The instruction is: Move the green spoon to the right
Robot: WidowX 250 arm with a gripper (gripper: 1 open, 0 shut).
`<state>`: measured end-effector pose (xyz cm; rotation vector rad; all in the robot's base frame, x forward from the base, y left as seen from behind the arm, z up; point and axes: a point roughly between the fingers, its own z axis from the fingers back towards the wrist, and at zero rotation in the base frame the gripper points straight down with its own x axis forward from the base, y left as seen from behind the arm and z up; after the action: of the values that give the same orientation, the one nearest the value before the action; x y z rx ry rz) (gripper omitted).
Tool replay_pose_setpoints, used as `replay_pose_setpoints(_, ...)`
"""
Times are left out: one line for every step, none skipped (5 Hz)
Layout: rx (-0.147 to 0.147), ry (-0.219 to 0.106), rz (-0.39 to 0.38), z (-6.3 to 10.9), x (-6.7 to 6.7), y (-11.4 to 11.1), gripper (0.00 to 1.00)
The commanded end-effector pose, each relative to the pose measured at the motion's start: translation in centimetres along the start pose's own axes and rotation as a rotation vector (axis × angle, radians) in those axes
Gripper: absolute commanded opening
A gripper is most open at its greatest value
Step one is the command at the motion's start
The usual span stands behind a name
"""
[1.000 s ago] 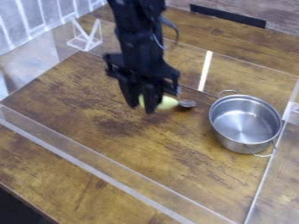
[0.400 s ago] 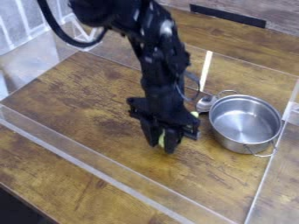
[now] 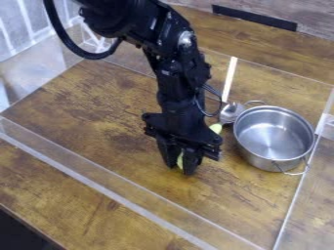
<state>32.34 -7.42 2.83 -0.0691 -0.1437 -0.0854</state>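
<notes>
pincer (image 3: 185, 162) pointing down at frame centre, clamped on green spoon (image 3: 179, 156) | low over wooden surface (image 3: 92, 117) | steel pot (image 3: 272, 136) right of centre

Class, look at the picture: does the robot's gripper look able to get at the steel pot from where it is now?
Probably yes, though not at once: the gripper is shut on the green spoon, so its jaws are occupied. Part of the spoon lies between it and the steel pot to its right.

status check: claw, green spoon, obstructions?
Claw shut on pale yellow-green spoon, low over wooden table. Round shiny steel pot sits close on its right.
</notes>
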Motion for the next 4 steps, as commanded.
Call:
replay_pose_setpoints(0.003,-0.039,0.002,1.40,1.02,0.81,0.00)
replay_pose_setpoints(0.001,-0.035,-0.020,1.88,0.88,0.64,0.00)
replay_pose_setpoints(0.000,-0.033,-0.032,2.06,1.04,0.59,0.00)
replay_pose_setpoints(-0.004,-0.031,-0.041,2.19,1.21,0.56,0.00)
